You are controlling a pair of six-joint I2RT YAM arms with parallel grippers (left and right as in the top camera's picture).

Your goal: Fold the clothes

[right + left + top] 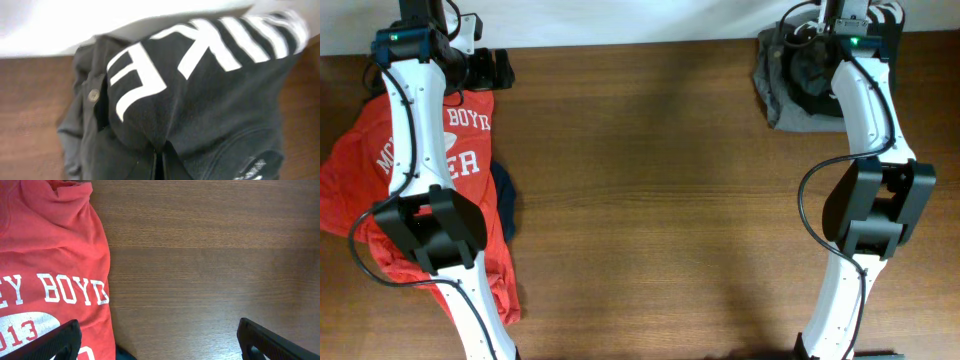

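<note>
My right pincer (pixel 160 167) is pinched shut on a fold of the shirt (pixel 200 100), which lies heaped just ahead of it at the far right corner of the table (pixel 650 180), on a grey garment (pixel 775 105). Bunched, it shows no clear long axis; its lettering runs crosswise, upside down. My left pincer (pixel 160 342), wide open and empty, sits well apart by the red shirt (pixel 45 245).

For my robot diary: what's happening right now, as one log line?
left hand: open, empty | right hand: shut on black NIKE shirt | red shirt: not held | fold: not started
</note>
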